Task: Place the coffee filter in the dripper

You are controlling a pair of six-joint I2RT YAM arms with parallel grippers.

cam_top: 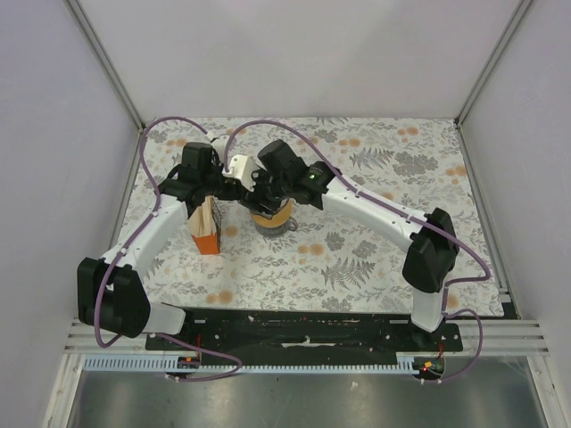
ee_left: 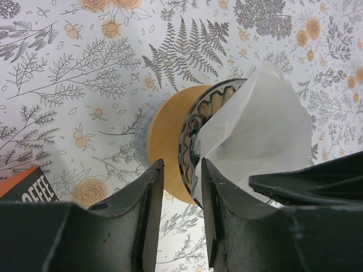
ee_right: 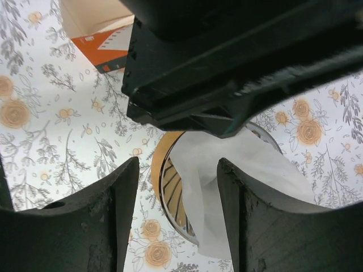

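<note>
The orange-tan dripper [cam_top: 273, 218] stands mid-table, its dark ribbed cone facing up. The white coffee filter [ee_left: 262, 133] lies partly inside the dripper [ee_left: 169, 133], crumpled, one side sticking out over the rim. My left gripper [ee_left: 181, 165] hovers just above the rim's near edge, jaws apart with table, rim and the filter's edge showing between them. My right gripper [ee_right: 178, 163] hangs open over the dripper [ee_right: 157, 165], and the filter [ee_right: 199, 190] lies loose below the gap, touched by neither finger. Both grippers [cam_top: 250, 194] crowd together over it.
An orange-and-tan printed packet [cam_top: 206, 230] stands upright just left of the dripper, under the left arm, and shows in the left wrist view [ee_left: 28, 188] and the right wrist view [ee_right: 105, 41]. The left gripper's black body [ee_right: 227, 68] hangs close above the right fingers.
</note>
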